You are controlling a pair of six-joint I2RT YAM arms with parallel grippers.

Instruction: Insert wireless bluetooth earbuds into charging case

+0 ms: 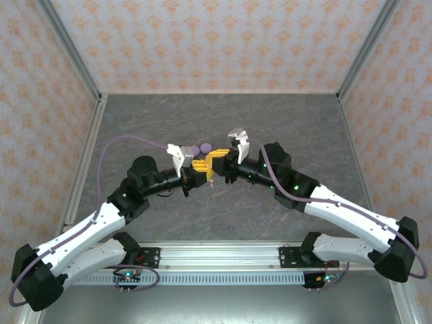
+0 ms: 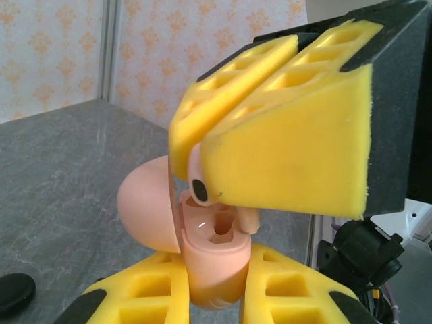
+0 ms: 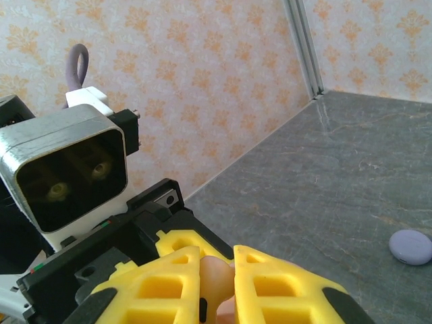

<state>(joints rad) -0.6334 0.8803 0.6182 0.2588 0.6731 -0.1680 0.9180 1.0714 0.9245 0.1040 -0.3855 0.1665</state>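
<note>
While both arms bend inward from the near edge, their wrists meet nose to nose above the middle of the table (image 1: 135, 121). The left gripper (image 2: 214, 273) points upward in its wrist view, its yellow foam pads clamped on the lower half of a pink charging case (image 2: 212, 266). The case's lid (image 2: 145, 206) hangs open to the left. The right gripper (image 2: 200, 154) comes in nearly level from the right, pinched tight on a pinkish-white earbud (image 2: 198, 183). The earbud sits at the case's open mouth. It appears to hang just over a well, but the foam hides whether it touches. From overhead, fingers mask most of case and bud. Lilac round cases (image 1: 204, 146) lie just behind the grippers. A black round object (image 2: 13, 291), cut off at the frame's corner, rests on the table. Bare grey surface stretches well out to the patterned walls (image 1: 223, 40) behind and on both sides.
</note>
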